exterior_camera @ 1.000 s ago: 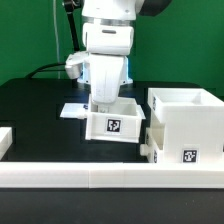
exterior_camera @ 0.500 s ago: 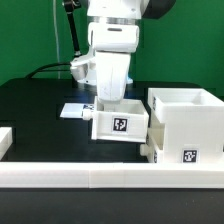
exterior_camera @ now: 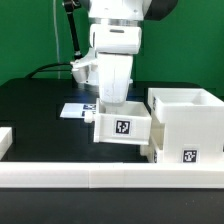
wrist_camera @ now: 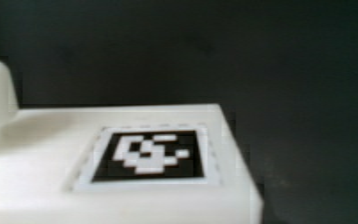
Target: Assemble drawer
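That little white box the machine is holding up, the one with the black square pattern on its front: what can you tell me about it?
The small tray is a shallow, open-topped box that looks like smooth white plastic. Its front wall carries a black-and-white square tag; the wrist view shows another tag on a flat white face, blurred. The claw reaches down into it from above, though the fingers are hidden, so the exact grip cannot be seen. It looks level and seems lifted above the black table, sitting close beside the taller open box on the exterior view's right; whether they touch is unclear.

tray (exterior_camera: 122, 126): white, tagged, upright | touching housing (exterior_camera: 186, 125): white, open-topped
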Motion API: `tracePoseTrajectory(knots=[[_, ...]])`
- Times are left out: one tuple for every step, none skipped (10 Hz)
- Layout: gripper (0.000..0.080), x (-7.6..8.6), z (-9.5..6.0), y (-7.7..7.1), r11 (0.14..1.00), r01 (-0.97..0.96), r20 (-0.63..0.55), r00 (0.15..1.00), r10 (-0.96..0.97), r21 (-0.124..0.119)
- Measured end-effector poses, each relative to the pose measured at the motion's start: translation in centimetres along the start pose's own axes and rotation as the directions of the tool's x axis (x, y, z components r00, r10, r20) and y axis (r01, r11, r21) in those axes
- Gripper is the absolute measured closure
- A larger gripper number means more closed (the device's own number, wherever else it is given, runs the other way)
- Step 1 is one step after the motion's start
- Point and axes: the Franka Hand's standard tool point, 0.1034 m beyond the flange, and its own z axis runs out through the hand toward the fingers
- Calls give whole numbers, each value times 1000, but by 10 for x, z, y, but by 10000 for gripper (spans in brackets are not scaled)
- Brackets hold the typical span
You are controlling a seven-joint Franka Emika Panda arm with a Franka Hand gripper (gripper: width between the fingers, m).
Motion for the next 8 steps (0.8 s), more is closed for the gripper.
tracePoseTrajectory(knots=[[758,0,0,0,1000,0,0,1000,0,1],[758,2,0,0,1000,-3,-1,1000,3,1],[758,3,0,0,1000,-3,-1,1000,3,-1],[758,2,1,-1,1000,-4,-1,1000,4,0],[758,2,1,-1,1000,-4,-1,1000,4,0],[758,2,2,-1,1000,-3,-1,1000,3,3],[758,5,5,-1,1000,-3,-3,1000,3,8],[758,11,3,2,1000,-8,-3,1000,8,15]])
